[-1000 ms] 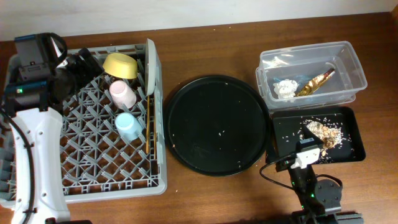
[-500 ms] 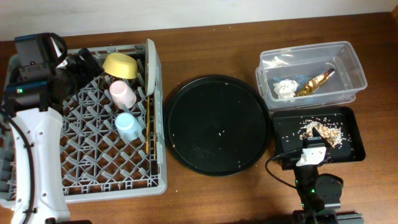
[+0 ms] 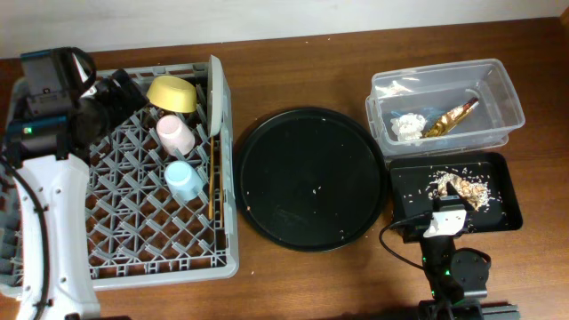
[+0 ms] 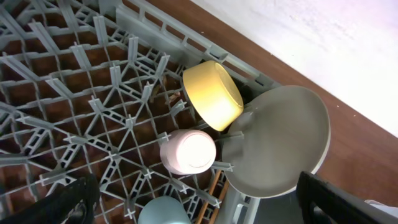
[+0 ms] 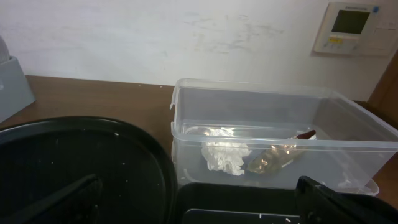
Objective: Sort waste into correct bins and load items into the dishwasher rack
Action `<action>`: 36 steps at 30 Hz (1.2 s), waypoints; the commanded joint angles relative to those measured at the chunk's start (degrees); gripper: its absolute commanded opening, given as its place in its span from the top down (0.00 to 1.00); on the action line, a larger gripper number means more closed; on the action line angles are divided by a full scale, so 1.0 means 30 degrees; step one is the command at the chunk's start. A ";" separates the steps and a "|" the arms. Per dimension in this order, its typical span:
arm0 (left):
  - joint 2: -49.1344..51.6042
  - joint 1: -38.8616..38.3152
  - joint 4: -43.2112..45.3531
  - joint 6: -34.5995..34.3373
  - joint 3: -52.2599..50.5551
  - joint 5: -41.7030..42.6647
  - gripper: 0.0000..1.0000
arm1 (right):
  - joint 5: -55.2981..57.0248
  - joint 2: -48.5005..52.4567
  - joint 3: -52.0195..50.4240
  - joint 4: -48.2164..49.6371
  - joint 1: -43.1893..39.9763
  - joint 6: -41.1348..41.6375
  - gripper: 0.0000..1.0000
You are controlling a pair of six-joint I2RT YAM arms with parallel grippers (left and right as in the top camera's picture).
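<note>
The grey dishwasher rack (image 3: 116,222) (image 4: 74,93) holds the yellow bowl (image 3: 172,93) (image 4: 212,93), pink cup (image 3: 175,135) (image 4: 188,151), light-blue cup (image 3: 182,180) (image 4: 163,211), white plate (image 3: 214,98) (image 4: 280,143) on edge, and chopsticks (image 3: 212,182) (image 4: 214,186). My left gripper (image 3: 117,92) (image 4: 199,208) hovers open over the rack's back, holding nothing. The napkin (image 3: 408,125) (image 5: 224,155) and gold wrapper (image 3: 451,117) (image 5: 277,158) lie in the clear tub (image 3: 502,98) (image 5: 280,118). Food scraps (image 3: 462,187) lie in the shallow black tray (image 3: 409,182) (image 5: 249,193). My right gripper (image 3: 436,227) (image 5: 199,205) stands open and empty at that tray's near edge.
A large round black tray (image 3: 309,178) (image 5: 81,162) with a few crumbs sits between the rack and the bins. My left arm runs along the rack's left side. A pale wall rises behind the table, with a thermostat (image 5: 351,26) on it.
My right gripper shifted slightly to the right, uncovering more of the scraps, then held still. The left arm has not moved.
</note>
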 commanded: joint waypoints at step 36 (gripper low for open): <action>-2.9696 -0.2215 1.5941 0.9836 -3.1175 -0.1974 0.01 | 0.0226 -0.0197 -0.0138 -0.0066 -0.0087 0.0226 0.01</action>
